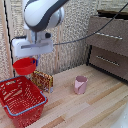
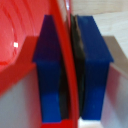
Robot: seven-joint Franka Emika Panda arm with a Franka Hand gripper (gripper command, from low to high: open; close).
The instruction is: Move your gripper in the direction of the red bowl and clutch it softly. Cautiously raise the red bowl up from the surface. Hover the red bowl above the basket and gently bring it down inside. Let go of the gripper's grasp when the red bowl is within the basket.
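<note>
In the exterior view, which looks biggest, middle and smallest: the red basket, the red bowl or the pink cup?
1. The basket looks biggest by far.
2. The red bowl, held up by the gripper.
3. The pink cup.
The bowl and cup look close in size: the bowl is wider, the cup taller, so that order is unsure.

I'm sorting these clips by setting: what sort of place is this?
Probably a home-like room, possibly staged. A dark wooden drawer unit stands by a woven wall covering, and a pale wood floor or tabletop holds a red shopping basket and pink cup.
</note>
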